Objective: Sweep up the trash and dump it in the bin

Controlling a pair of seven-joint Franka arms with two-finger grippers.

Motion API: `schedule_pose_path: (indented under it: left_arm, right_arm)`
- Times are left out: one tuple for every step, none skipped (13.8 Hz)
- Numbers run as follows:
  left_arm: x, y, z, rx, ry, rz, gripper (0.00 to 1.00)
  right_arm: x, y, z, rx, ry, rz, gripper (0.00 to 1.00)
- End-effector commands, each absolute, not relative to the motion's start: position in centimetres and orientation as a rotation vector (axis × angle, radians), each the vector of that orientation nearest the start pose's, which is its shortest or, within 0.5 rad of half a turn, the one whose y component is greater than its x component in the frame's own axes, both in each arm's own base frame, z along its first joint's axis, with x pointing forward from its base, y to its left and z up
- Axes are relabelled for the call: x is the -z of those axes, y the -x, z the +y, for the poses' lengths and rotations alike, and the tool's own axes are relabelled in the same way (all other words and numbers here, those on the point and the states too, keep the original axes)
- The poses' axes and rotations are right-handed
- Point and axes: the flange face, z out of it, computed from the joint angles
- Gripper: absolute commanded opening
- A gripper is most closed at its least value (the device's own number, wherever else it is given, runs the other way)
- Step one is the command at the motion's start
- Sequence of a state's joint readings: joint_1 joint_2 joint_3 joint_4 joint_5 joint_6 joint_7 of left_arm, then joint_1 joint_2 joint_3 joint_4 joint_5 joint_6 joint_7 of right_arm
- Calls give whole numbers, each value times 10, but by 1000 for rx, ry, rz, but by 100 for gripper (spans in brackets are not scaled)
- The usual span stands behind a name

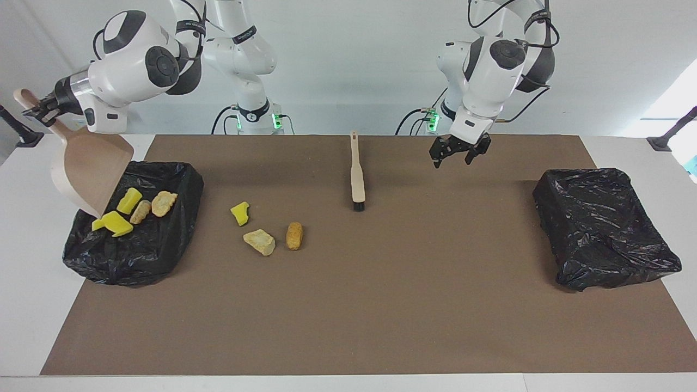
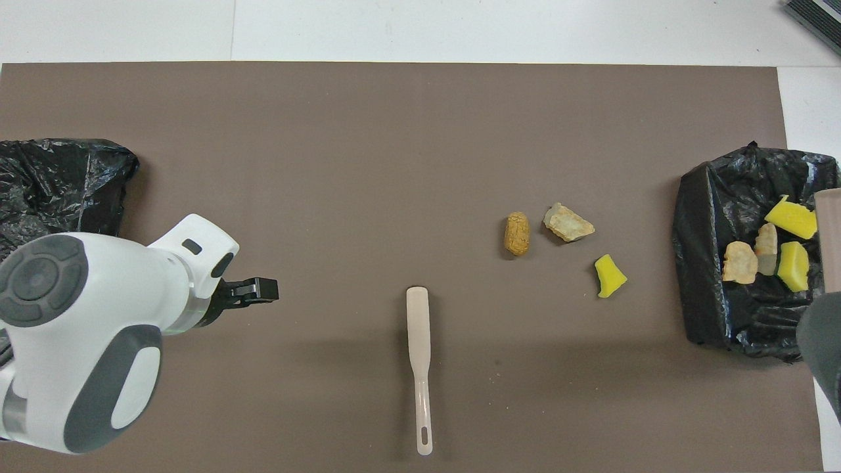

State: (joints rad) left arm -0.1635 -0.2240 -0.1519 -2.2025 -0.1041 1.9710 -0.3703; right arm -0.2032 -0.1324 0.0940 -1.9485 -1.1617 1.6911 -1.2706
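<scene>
Black-bagged bin (image 1: 163, 245) at the right arm's end as landmark: four bits of trash (image 1: 117, 223) inside it, three more (image 1: 260, 241) on the brown mat beside it, toward the brush (image 1: 357, 179). Dumping step: right gripper (image 1: 34, 108) clamped on the dustpan (image 1: 87, 171) handle, pan tipped over the bin, seemingly emptied. Left gripper (image 1: 459, 154) spread wide, empty, raised above the mat, well apart from the bin. Next, likely: pan down beside the loose bits, brush regrasped.
</scene>
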Motion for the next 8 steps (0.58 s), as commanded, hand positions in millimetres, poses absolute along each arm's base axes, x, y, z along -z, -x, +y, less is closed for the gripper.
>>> schedule_pose_path:
  left_arm:
    - [-482,-464,-124,-66,3189,-97,100]
    - [-484,-468,-112,-59,3191,-84,100]
    - [-489,-472,-101,-43,3194,-78,100]
    - [-492,-477,-88,-28,3196,-66,100]
    - [-494,-481,-77,-19,3190,-39,100]
    - [-496,-484,-65,-10,3176,-24,100]
    - [-498,-487,-56,2,3165,-9,100]
    - [-501,-489,-50,11,3157,6,100]
  right_arm:
    - [-595,-503,-138,899,-1754,1384,0]
    - [-590,-504,-132,866,-1800,1417,0]
    - [-587,-504,-126,817,-1864,1443,0]
    - [-582,-505,-122,775,-1927,1465,0]
    - [-578,-506,-118,731,-1986,1487,0]
    - [-573,-506,-114,688,-2049,1512,0]
    - [-569,-506,-109,647,-2103,1530,0]
    - [-567,-506,-105,613,-2147,1534,0]
